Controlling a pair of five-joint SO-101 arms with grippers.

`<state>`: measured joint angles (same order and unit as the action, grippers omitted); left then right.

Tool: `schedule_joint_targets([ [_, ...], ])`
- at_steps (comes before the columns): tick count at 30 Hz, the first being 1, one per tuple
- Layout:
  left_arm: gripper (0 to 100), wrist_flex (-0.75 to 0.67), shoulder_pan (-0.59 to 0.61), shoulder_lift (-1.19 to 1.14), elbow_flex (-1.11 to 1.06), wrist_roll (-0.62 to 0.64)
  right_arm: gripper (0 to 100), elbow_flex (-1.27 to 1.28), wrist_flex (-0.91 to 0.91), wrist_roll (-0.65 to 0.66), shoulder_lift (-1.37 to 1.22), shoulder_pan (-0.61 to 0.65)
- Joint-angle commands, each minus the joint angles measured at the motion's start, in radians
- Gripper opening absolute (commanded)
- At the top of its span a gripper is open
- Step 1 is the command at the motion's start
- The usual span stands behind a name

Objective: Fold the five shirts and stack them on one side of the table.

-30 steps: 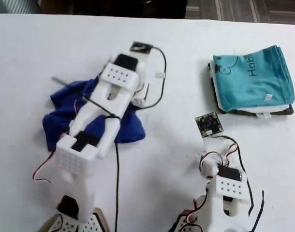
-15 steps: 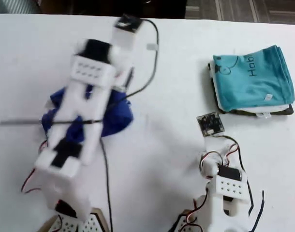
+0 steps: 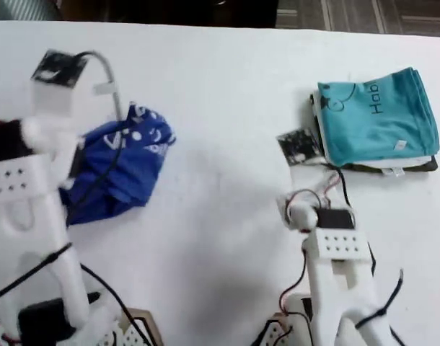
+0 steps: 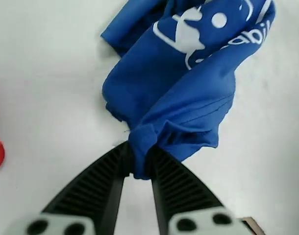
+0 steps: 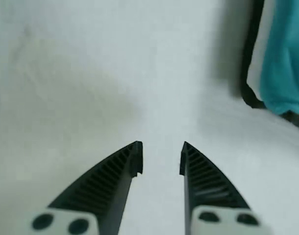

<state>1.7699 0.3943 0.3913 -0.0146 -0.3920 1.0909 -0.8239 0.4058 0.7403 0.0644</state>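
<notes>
At far left of the table [image 3: 227,86], the left pincer [image 4: 139,164] is clamped fully onto a gathered fold of the blue shirt [image 4: 188,83].

(a) Left wrist view. Both black ribbed fingers [image 4: 98,191] pinch the bunched cloth between their tips. Beyond the tips the shirt fans out, creased and unfolded, and rests on the white surface. A white printed figure and lettering lie on the part farthest from the pincer.

(b) High view. Only part of the shirt's outline is given: a crumpled heap running out from under the wrist of the left arm [image 3: 25,202], with the print face up at the far end.

(c) Right wrist view. The right pincer [image 5: 160,152] stands partly open, with a narrow gap between its tips. It holds nothing and is over bare table. Ahead of it and off to one side is the teal shirt [image 5: 284,58], lying over a dark layer [image 5: 250,73].

(d) High view. The teal shirt is folded square, lettering up, and tops a stack with a white layer [image 3: 393,169] at its near edge. The stack sits just beyond the right arm [image 3: 335,252], toward its right and well apart from the blue shirt.
</notes>
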Motion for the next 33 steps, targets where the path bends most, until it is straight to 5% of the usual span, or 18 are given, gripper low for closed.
schedule_joint_targets([
  [1,3,0.0,0.117,0.077,-0.058,-0.041,13.4,-0.17,-0.082,-0.011,-0.077,0.074],
  [13,3,-0.005,0.381,0.08,-0.088,-0.097,13.7,-1.073,-0.461,-0.137,-0.618,0.346],
  [23,3,0.003,0.396,0.081,-0.088,-0.098,14.2,-1.889,-0.682,-0.232,-1.242,0.562],
  [33,3,0.003,0.396,0.084,-0.088,-0.098,30.2,-2.522,-0.773,-0.288,-1.655,0.588],
])
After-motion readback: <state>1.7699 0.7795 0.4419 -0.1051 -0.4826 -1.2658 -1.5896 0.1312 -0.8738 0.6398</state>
